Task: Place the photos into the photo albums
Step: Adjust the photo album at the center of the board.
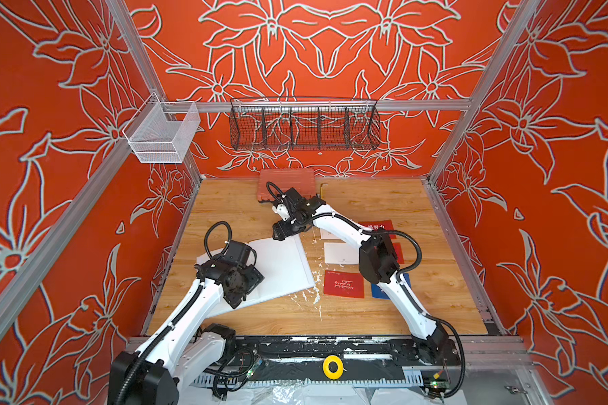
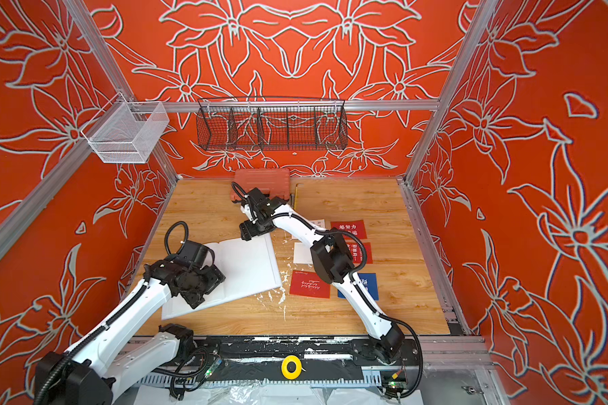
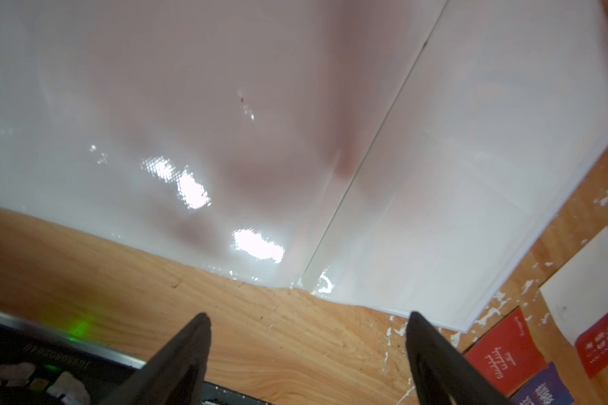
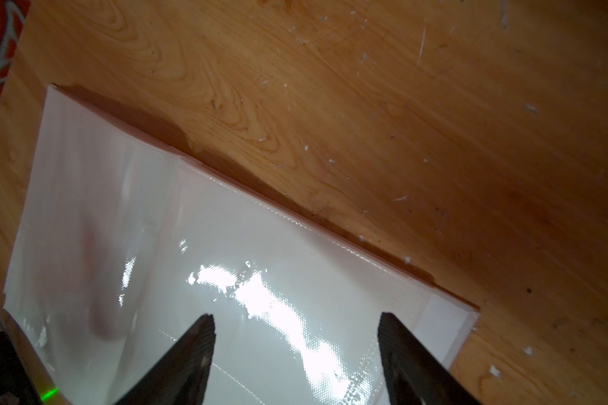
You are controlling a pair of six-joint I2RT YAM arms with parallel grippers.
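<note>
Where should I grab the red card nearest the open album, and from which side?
Likely its near edge, from the front: the red card lies flat, bare table there, with the album and blue card close on either side.

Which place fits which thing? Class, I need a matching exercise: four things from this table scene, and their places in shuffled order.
Things
1. photo album
2. orange case
3. blue card
4. black wire basket

Places
A. hangs on the back rail
B. partly under the right arm
C. lies open on the table
D. shut, at the table's far edge

Pairs: 1-C, 2-D, 3-B, 4-A
</note>
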